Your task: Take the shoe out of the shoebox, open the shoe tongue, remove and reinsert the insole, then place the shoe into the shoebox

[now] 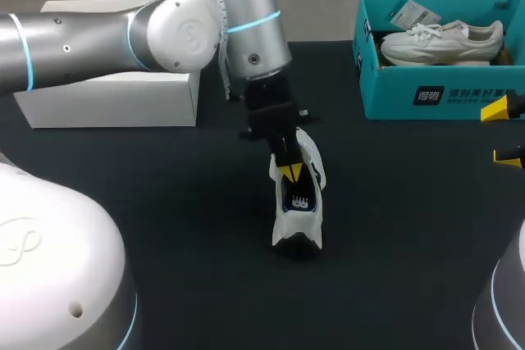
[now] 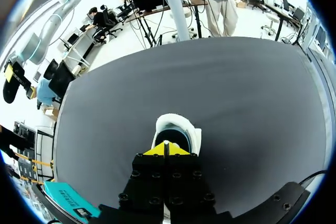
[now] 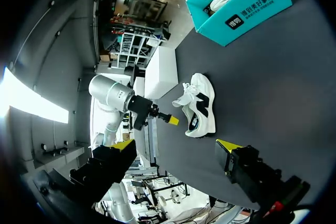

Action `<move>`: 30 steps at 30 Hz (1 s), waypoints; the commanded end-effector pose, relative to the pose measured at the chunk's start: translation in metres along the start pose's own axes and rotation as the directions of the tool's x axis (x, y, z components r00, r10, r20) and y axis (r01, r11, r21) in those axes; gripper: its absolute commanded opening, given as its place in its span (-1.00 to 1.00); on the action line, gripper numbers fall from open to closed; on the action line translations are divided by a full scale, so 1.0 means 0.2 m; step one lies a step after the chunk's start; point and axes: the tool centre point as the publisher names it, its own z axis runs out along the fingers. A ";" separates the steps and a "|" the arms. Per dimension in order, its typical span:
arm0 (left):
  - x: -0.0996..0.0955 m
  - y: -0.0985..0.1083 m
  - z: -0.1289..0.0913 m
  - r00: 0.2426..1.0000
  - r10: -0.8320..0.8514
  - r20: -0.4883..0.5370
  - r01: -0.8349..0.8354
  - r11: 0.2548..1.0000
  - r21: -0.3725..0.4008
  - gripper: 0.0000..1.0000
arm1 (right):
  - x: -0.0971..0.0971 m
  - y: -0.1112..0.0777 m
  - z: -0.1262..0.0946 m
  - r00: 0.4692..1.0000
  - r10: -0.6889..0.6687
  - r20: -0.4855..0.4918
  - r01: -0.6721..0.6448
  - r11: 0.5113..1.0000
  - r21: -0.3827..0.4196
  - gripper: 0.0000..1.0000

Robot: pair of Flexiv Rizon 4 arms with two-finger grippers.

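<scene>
One white shoe (image 1: 297, 206) stands upright mid-table in the head view, long axis 12-to-6 o'clock, heel toward 6; shoebox (image 1: 443, 92) at 2 o'clock. Left wrist: left gripper (image 2: 166, 149), tips pressed together, shoe's heel at its 12 o'clock. Right wrist: right gripper (image 3: 174, 145), fingers spread apart, shoe ahead, side-on.

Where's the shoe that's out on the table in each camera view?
Head: shoe in the middle, under the left gripper.
Left wrist: shoe just ahead of that gripper's yellow tips.
Right wrist: shoe ahead of the open right gripper, beside the left gripper's tip.
Shared landmark: the teal shoebox, in all three views.
</scene>
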 end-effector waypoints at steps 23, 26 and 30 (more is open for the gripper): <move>0.06 0.15 0.19 0.983 0.049 -0.174 -0.037 0.997 0.074 -1.00 | 0.00 -0.05 -0.02 1.000 0.002 0.003 -0.002 0.999 -0.034 1.00; 0.06 0.17 0.24 0.983 0.060 -0.171 -0.048 0.996 0.072 -1.00 | 0.00 -0.05 -0.02 1.000 0.002 0.003 -0.002 0.999 -0.034 1.00; 0.06 0.17 0.30 0.984 0.057 -0.171 -0.048 0.997 0.060 -1.00 | 0.00 -0.05 -0.02 1.000 0.002 0.003 -0.002 0.999 -0.034 1.00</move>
